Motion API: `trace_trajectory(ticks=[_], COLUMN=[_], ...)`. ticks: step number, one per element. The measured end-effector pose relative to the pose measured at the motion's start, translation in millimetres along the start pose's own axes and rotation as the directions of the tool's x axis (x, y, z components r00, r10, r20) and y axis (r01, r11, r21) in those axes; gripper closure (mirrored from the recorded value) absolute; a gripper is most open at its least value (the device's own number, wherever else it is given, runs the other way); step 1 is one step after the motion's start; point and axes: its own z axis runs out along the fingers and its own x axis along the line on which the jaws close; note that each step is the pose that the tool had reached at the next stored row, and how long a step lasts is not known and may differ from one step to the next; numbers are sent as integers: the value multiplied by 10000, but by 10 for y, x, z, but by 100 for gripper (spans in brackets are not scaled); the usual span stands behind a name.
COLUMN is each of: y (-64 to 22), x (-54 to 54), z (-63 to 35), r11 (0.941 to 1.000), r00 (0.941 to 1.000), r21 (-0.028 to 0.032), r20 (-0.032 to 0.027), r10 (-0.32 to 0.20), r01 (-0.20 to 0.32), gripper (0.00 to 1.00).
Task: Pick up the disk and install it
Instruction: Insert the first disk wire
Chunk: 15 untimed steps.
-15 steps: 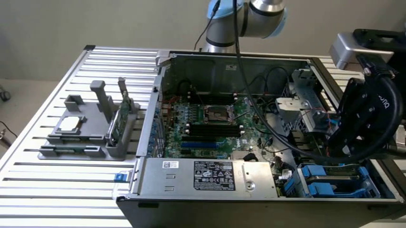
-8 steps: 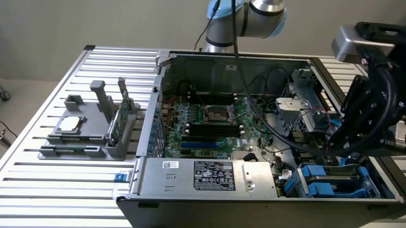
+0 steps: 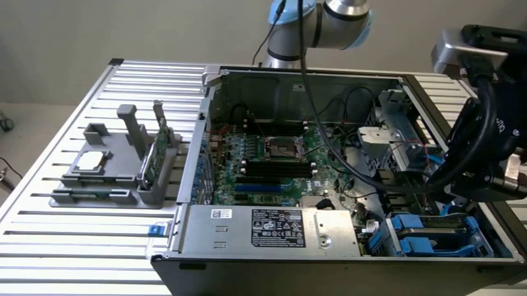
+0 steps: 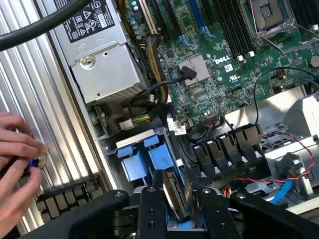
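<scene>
Clamped narrow, my gripper (image 4: 178, 204) pinches the disk (image 4: 173, 189) by its flat faces. It stands on edge so that its thin side lines up with the blue drive bay (image 4: 134, 167) in a corner of the computer case (image 3: 329, 277), near the power supply (image 4: 107, 69). It doesn't look fully seated to me.

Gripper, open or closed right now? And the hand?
Gripper: closed on the disk.
Hand: fingers around a small round metal part.
</scene>
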Motion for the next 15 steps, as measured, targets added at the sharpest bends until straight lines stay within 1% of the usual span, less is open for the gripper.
trace_trajectory(ticks=[4, 8, 11, 15], y=[0, 0, 0, 0], x=[0, 0, 0, 0], z=[0, 0, 0, 1], r11=[9986, 9946, 9901, 9817], r00=[9986, 9945, 9900, 9814], r21=[-13, -33, -59, -106], r20=[40, 91, 146, 229], r10=[527, 1040, 1404, 1904], r01=[-527, -1040, -1403, -1902], gripper=[69, 69, 69, 69])
